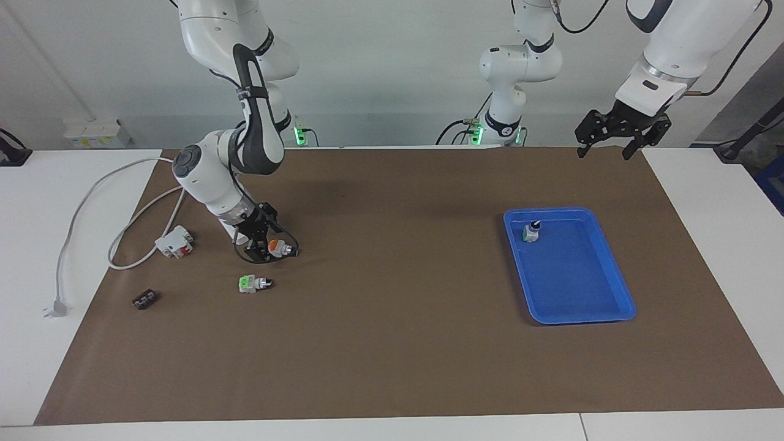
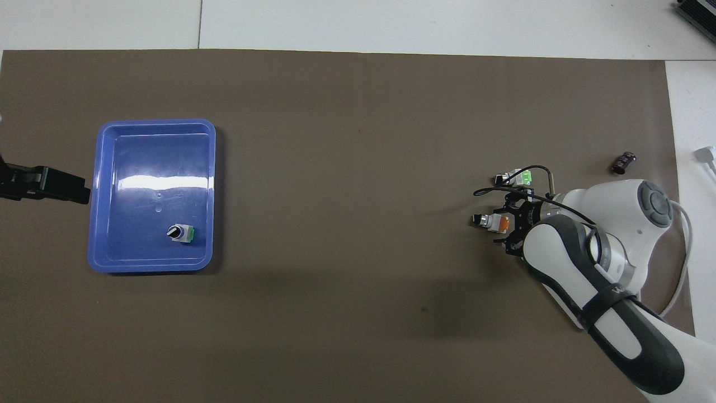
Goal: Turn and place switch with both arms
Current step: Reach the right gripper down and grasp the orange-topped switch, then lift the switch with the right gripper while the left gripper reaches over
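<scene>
The switch [image 1: 277,247] has an orange end block, a silvery middle and a black knob. It lies on its side on the brown mat toward the right arm's end of the table; it also shows in the overhead view [image 2: 491,221]. My right gripper [image 1: 262,246] is low at the mat, open, with its fingers on either side of the orange end; it also shows in the overhead view [image 2: 506,225]. My left gripper [image 1: 604,153] is open and empty. It waits high over the mat's edge beside the blue tray [image 1: 539,212], and shows at the overhead view's edge [image 2: 78,193].
The blue tray [image 2: 156,122] holds one green-ended switch [image 1: 531,231] standing on end. Another green-ended switch [image 1: 254,283] lies a little farther from the robots than the orange one. A white-and-red block [image 1: 174,241] with a grey cable and a small black block [image 1: 146,299] lie near the mat's end.
</scene>
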You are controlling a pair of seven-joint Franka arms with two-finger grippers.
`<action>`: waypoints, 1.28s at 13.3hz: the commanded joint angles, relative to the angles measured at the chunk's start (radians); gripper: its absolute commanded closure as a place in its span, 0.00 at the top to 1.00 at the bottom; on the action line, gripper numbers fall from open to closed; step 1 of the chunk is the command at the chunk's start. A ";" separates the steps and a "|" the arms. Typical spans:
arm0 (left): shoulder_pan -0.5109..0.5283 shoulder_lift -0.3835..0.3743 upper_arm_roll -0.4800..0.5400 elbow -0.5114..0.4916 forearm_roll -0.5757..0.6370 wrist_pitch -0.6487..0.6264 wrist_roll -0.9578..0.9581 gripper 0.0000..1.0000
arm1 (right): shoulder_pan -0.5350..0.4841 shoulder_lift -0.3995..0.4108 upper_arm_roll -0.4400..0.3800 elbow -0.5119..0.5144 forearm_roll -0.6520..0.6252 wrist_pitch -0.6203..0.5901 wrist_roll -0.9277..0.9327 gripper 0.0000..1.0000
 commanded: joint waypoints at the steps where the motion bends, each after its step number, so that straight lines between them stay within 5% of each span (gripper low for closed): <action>1: -0.001 -0.019 0.005 -0.024 -0.008 0.009 -0.006 1.00 | -0.013 -0.003 0.006 -0.022 0.022 0.034 -0.066 0.00; 4: -0.001 -0.019 0.003 -0.024 -0.008 0.009 -0.006 1.00 | -0.017 0.005 0.004 0.025 0.019 0.001 -0.118 0.00; 9: -0.001 -0.019 0.003 -0.024 -0.008 0.009 -0.006 1.00 | 0.054 0.003 0.010 0.292 0.048 -0.215 -0.022 0.00; 17: -0.013 -0.054 0.000 -0.084 -0.008 0.009 -0.009 1.00 | 0.205 -0.007 0.012 0.478 0.416 -0.286 0.078 0.00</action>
